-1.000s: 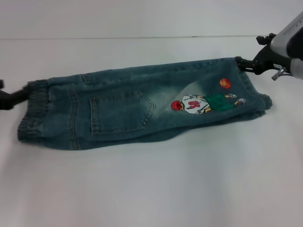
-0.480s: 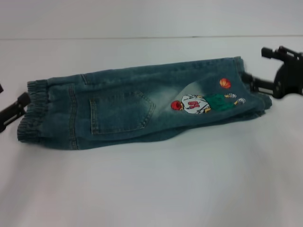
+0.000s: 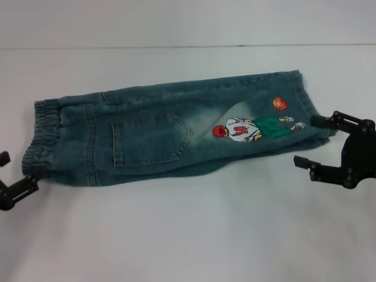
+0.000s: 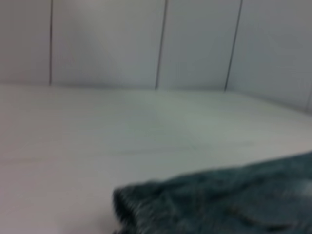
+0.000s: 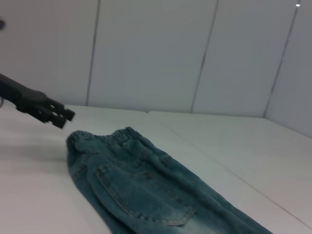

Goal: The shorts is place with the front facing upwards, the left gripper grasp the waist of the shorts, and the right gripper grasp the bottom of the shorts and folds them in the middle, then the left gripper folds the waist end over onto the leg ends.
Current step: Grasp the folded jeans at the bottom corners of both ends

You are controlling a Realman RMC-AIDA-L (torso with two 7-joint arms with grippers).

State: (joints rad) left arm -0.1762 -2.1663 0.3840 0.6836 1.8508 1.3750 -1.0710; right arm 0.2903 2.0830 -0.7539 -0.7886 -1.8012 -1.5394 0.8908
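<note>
The shorts [image 3: 170, 132] lie flat on the white table, folded in half lengthwise, with the patch pocket and basketball-player print facing up. Their ruffled waist [image 3: 41, 135] points left and the bottom of the shorts [image 3: 314, 114] points right. My left gripper [image 3: 17, 171] stands open just off the waist's near corner, holding nothing. Just off the leg ends on the near side, my right gripper [image 3: 305, 141] is also open and empty. The right wrist view shows the shorts [image 5: 141, 185], the waist [image 5: 107, 139] and the left gripper's finger [image 5: 46, 106] beyond. A fold of the denim [image 4: 229, 200] fills the left wrist view's corner.
The white table [image 3: 188, 235] stretches around the shorts, with a pale panelled wall [image 5: 156, 48] behind its far edge. Nothing else stands on it.
Both grippers have come off the shorts' ends and moved toward the table's near side, with their fingers apart. The shorts stay folded and still.
</note>
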